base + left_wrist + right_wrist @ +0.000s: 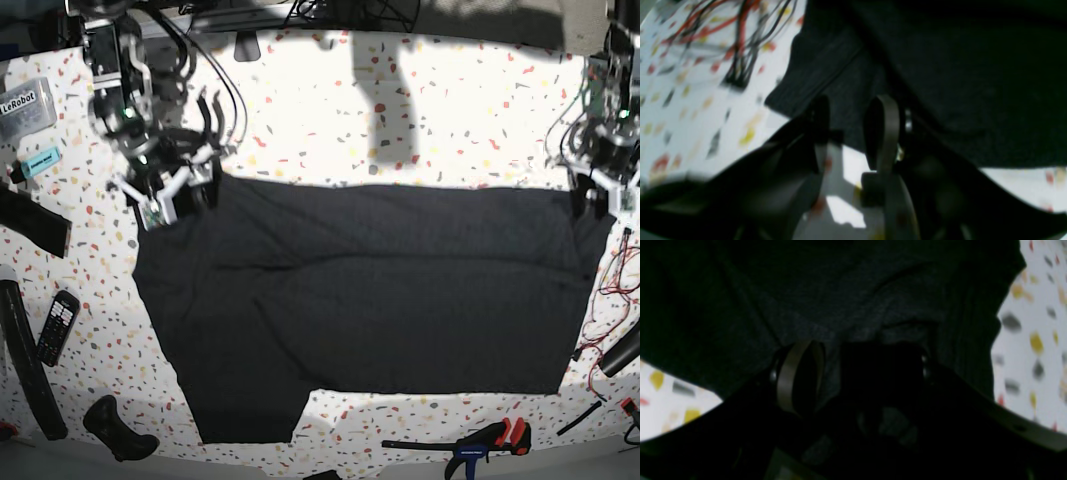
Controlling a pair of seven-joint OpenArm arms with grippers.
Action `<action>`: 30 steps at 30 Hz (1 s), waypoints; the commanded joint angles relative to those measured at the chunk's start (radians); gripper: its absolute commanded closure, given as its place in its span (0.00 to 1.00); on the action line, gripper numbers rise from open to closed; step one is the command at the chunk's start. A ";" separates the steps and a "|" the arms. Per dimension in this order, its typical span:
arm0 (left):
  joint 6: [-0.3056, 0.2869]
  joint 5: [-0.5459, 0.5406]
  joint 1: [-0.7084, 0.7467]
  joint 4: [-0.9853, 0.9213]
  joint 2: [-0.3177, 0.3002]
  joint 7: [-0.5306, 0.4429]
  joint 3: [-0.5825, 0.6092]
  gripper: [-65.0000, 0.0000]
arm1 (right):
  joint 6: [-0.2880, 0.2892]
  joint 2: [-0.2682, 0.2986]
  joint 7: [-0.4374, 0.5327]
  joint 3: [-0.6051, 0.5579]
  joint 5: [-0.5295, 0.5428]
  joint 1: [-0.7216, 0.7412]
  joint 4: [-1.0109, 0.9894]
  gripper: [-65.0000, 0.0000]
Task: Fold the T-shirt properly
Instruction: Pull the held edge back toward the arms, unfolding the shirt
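The dark T-shirt lies spread flat on the speckled table, plain side up, its far edge running straight between my two arms. My left gripper is at the shirt's far right corner. In the left wrist view its fingers stand apart, open, astride the ribbed hem of the T-shirt, with bare table showing between them lower down. My right gripper is at the far left corner. In the right wrist view that gripper is open too, with the T-shirt's fabric lying between its fingers.
Left of the shirt lie a remote, two black strips and a black handle-like object. A red-handled clamp lies at the front edge. Red and black wires trail at the right, also seen as wires.
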 commanded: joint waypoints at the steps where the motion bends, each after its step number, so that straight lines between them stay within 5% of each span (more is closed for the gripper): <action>1: 0.005 0.014 0.030 0.034 -0.020 0.015 -0.022 0.67 | 0.002 0.014 -0.109 0.017 -0.040 -0.038 0.007 0.43; 12: 0.005 0.014 0.278 0.316 -0.017 0.095 -0.099 0.67 | 0.002 0.019 -0.134 0.220 -0.028 -0.214 0.147 0.43; 19: 0.006 0.011 0.370 0.365 -0.017 0.150 -0.099 0.67 | 0.002 0.083 -0.145 0.252 -0.027 -0.278 0.148 0.43; 30: 0.106 0.015 0.483 0.365 -0.017 0.150 -0.100 0.67 | 0.011 0.079 -0.176 0.250 0.030 -0.383 0.151 0.43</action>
